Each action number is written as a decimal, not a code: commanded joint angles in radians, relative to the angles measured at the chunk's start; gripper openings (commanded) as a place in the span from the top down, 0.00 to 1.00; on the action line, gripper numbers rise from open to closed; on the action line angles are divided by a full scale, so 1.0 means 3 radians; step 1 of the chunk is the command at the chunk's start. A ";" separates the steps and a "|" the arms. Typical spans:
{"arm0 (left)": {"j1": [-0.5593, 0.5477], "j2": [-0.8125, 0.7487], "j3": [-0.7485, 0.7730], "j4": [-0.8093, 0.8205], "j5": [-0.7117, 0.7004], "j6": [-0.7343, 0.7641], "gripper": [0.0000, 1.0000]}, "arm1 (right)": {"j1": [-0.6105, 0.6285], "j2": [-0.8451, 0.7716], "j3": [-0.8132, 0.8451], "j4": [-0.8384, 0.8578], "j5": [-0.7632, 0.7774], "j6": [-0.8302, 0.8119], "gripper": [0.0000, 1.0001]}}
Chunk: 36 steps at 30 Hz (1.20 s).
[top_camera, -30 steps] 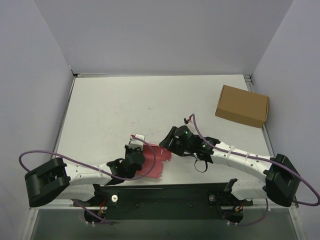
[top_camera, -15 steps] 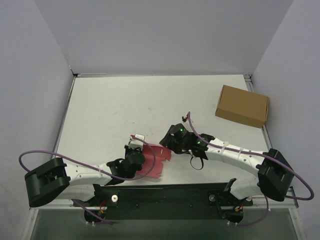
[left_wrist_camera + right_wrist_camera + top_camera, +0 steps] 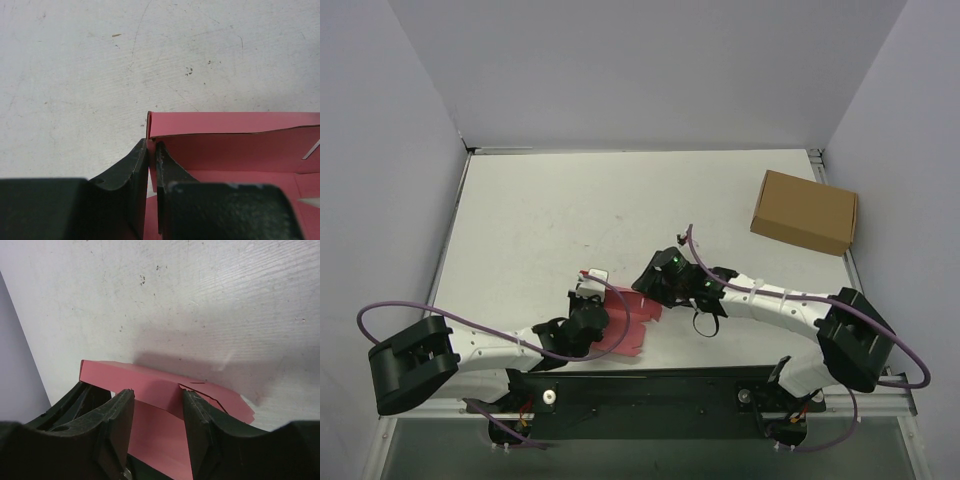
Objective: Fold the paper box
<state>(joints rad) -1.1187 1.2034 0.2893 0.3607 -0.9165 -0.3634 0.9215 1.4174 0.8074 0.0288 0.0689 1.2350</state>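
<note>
The paper box (image 3: pixel 632 322) is a pink-red card sheet, partly folded, lying near the table's front edge between the two arms. My left gripper (image 3: pixel 591 303) is shut on an upright panel at its left edge; the left wrist view shows the card (image 3: pixel 235 145) pinched between the two black fingers at my left gripper (image 3: pixel 151 150). My right gripper (image 3: pixel 650 290) is open and sits over the box's right side. In the right wrist view my right gripper (image 3: pixel 157 402) straddles a raised panel of the card (image 3: pixel 150 385), its fingers (image 3: pixel 117 415) apart on either side.
A larger brown cardboard box (image 3: pixel 805 211) stands at the back right of the white table (image 3: pixel 550 220). Purple cables loop off both arms. Grey walls enclose the table on three sides.
My right arm has shifted a little left and toward the back, bringing its gripper closer over the pink card. The left gripper and the card stay in place.
</note>
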 commanded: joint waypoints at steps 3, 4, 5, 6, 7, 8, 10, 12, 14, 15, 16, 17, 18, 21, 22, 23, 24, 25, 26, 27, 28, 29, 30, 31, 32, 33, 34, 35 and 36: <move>-0.0014 -0.0069 -0.0029 0.0071 -0.0069 -0.0006 1.00 | -0.0039 0.0204 0.0075 0.0328 -0.0153 0.0178 0.57; -0.0014 -0.0074 -0.0034 0.0071 -0.0069 -0.0006 1.00 | -0.0055 0.0225 0.0080 0.0354 -0.0168 0.0189 0.57; -0.0019 -0.0089 -0.0039 0.0076 -0.0069 -0.0006 1.00 | -0.0060 0.0240 0.0090 0.0379 -0.0188 0.0204 0.57; -0.0014 -0.0094 -0.0039 0.0076 -0.0074 -0.0006 1.00 | -0.0060 0.0271 0.0100 0.0415 -0.0204 0.0209 0.57; -0.0019 -0.0094 -0.0044 0.0076 -0.0074 -0.0006 1.00 | -0.0060 0.0291 0.0111 0.0420 -0.0204 0.0214 0.57; -0.0019 -0.0100 -0.0049 0.0081 -0.0074 -0.0011 1.00 | -0.0060 0.0302 0.0121 0.0441 -0.0204 0.0214 0.60; -0.0014 -0.0100 -0.0059 0.0086 -0.0074 -0.0011 1.00 | -0.0060 0.0317 0.0111 0.0502 -0.0204 0.0250 0.62; -0.0019 -0.0115 -0.0070 0.0102 -0.0074 -0.0016 1.00 | -0.0080 0.0332 0.0116 0.0543 -0.0204 0.0255 0.65; -0.0045 -0.0120 -0.0090 0.0127 -0.0084 -0.0021 1.00 | -0.0106 0.0348 0.0111 0.0584 -0.0204 0.0275 0.70; -0.0050 -0.0125 -0.0095 0.0142 -0.0105 -0.0026 1.00 | -0.0116 0.0358 0.0096 0.0640 -0.0204 0.0291 0.71; -0.0070 -0.0125 -0.0105 0.0158 -0.0115 -0.0031 1.00 | -0.0121 0.0368 0.0080 0.0681 -0.0204 0.0347 0.73; -0.0080 -0.0130 -0.0116 0.0178 -0.0135 -0.0031 1.00 | -0.0131 0.0373 0.0060 0.0732 -0.0204 0.0362 0.76; -0.0091 -0.0135 -0.0116 0.0178 -0.0171 -0.0041 1.00 | -0.0136 0.0378 0.0039 0.0808 -0.0189 0.0393 0.77; -0.0096 -0.0161 -0.0121 0.0173 -0.0217 -0.0077 1.00 | -0.0136 0.0363 -0.0053 0.0957 -0.0082 0.0500 0.82; -0.0101 -0.0176 -0.0121 0.0173 -0.0223 -0.0077 1.00 | -0.0142 0.0363 -0.0098 0.0983 -0.0056 0.0531 0.82; -0.0106 -0.0197 -0.0121 0.0153 -0.0233 -0.0098 1.00 | -0.0137 0.0363 -0.0124 0.1018 0.0000 0.0592 0.83; -0.0111 -0.0212 -0.0121 0.0138 -0.0263 -0.0113 1.00 | -0.0136 0.0363 -0.0145 0.1110 0.0021 0.0618 0.83; -0.0116 -0.0258 -0.0126 0.0117 -0.0274 -0.0154 1.00 | -0.0136 0.0363 -0.0201 0.1166 0.0046 0.0643 0.84; -0.0126 -0.0278 -0.0131 0.0076 -0.0289 -0.0179 1.00 | -0.0136 0.0373 -0.0226 0.1283 0.0082 0.0715 0.85; -0.0137 -0.0304 -0.0156 0.0066 -0.0304 -0.0200 1.00 | -0.0142 0.0383 -0.0252 0.1345 0.0098 0.0741 0.85; -0.0142 -0.0340 -0.0172 0.0066 -0.0309 -0.0256 1.00 | -0.0142 0.0394 -0.0273 0.1402 0.0113 0.0766 0.86; -0.0147 -0.0345 -0.0182 0.0056 -0.0315 -0.0282 1.00 | -0.0142 0.0414 -0.0278 0.1463 0.0123 0.0782 0.86; -0.0152 -0.0355 -0.0197 0.0051 -0.0315 -0.0302 1.00 | -0.0142 0.0424 -0.0283 0.1484 0.0144 0.0822 0.87; -0.0162 -0.0345 -0.0208 0.0050 -0.0315 -0.0348 1.00 | -0.0142 0.0435 -0.0283 0.1509 0.0144 0.0833 0.87; -0.0167 -0.0335 -0.0208 0.0035 -0.0315 -0.0358 1.00 | -0.0142 0.0455 -0.0278 0.1560 0.0149 0.0853 0.89; -0.0188 -0.0325 -0.0208 0.0030 -0.0335 -0.0374 1.00 | -0.0142 0.0465 -0.0283 0.1586 0.0164 0.0863 0.89; -0.0203 -0.0289 -0.0203 0.0025 -0.0355 -0.0394 1.00 | -0.0142 0.0465 -0.0283 0.1607 0.0174 0.0869 0.91; -0.0208 -0.0279 -0.0198 0.0025 -0.0371 -0.0405 1.00 | -0.0142 0.0465 -0.0288 0.1612 0.0200 0.0879 0.93; -0.0223 -0.0258 -0.0192 0.0020 -0.0411 -0.0420 1.00 | -0.0142 0.0460 -0.0293 0.1617 0.0215 0.0884 0.95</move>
<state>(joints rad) -1.1564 1.1156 0.2249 0.3576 -1.0439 -0.4522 0.8841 1.5528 0.7238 0.4103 0.0628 1.4673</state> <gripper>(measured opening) 0.180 0.163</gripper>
